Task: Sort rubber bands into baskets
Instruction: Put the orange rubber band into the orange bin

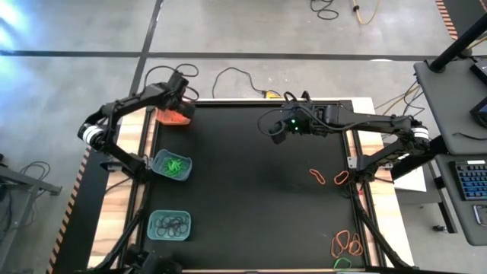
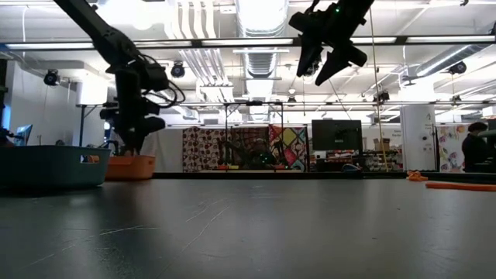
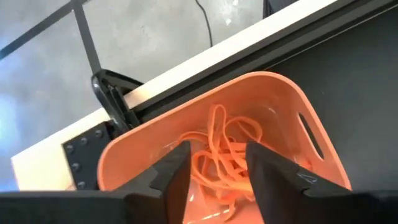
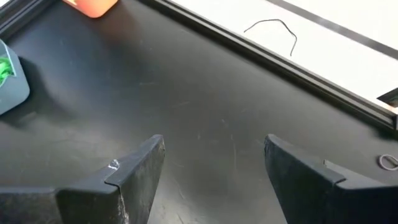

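My left gripper (image 3: 217, 163) hangs open just above the orange basket (image 3: 292, 106) at the table's far left corner. Orange rubber bands (image 3: 217, 152) lie tangled in that basket, below the fingertips. In the high view the gripper (image 1: 177, 109) covers part of the basket (image 1: 170, 119). A teal basket with green bands (image 1: 173, 165) and a teal basket with black bands (image 1: 169, 224) stand along the left edge. Loose orange bands (image 1: 317, 176) lie on the mat at the right. My right gripper (image 1: 278, 131) hovers open high over the far middle, with nothing between its fingers (image 4: 140, 165).
More loose orange bands (image 1: 346, 243) and a green one (image 1: 344, 263) lie near the table's near right corner. The black mat (image 1: 251, 205) between the baskets and the loose bands is bare. Cables (image 1: 236, 76) run over the floor beyond the far edge.
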Motion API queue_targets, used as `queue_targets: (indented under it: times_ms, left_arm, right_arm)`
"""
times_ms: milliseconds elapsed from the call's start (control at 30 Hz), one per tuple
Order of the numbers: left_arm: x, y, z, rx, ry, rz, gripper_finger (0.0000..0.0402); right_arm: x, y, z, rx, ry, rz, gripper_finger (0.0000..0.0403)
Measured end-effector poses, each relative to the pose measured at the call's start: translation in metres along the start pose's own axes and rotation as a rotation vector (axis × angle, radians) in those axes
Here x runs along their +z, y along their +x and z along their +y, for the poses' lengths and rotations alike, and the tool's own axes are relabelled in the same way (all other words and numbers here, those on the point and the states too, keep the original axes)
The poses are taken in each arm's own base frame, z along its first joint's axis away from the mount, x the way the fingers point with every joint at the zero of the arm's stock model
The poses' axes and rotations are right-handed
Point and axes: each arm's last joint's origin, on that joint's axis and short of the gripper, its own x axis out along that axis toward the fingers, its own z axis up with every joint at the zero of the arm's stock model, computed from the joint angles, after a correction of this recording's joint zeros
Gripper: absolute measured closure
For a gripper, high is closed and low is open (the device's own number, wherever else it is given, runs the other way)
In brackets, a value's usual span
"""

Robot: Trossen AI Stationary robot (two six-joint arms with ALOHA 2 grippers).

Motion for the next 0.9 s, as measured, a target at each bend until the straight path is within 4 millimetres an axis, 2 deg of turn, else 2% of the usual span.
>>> queue_targets:
  times_ms: [133, 200, 367, 500, 700, 900]
  left_arm:
    - [0.007, -0.014, 0.004, -0.006, 0.029, 0.042, 0.0226]
    - [0.011, -0.023, 0.005, -0.063, 0.033, 0.055, 0.0215]
    - [0.027, -0.05, -0.008, -0.463, 0.028, -0.052, 0.0204]
    - [0.039, -0.068, -0.031, -0.666, 0.076, -0.182, 0.0206]
    - [0.039, -0.087, -0.073, -0.753, 0.205, -0.316, 0.021]
    - [0.032, -0.096, -0.098, -0.776, 0.28, -0.369, 0.021]
  right_arm:
    - [-0.002, -0.006, -0.004, -0.013, 0.006, 0.014, 0.0138]
    - [-0.006, -0.01, -0.012, -0.078, 0.077, 0.053, 0.0138]
    - [-0.013, -0.008, -0.051, -0.318, 0.333, 0.195, 0.0138]
    - [-0.019, 0.01, -0.084, -0.402, 0.432, 0.293, 0.0145]
    - [-0.044, 0.044, -0.14, -0.52, 0.595, 0.368, 0.0163]
    - [-0.073, 0.07, -0.168, -0.562, 0.749, 0.434, 0.0189]
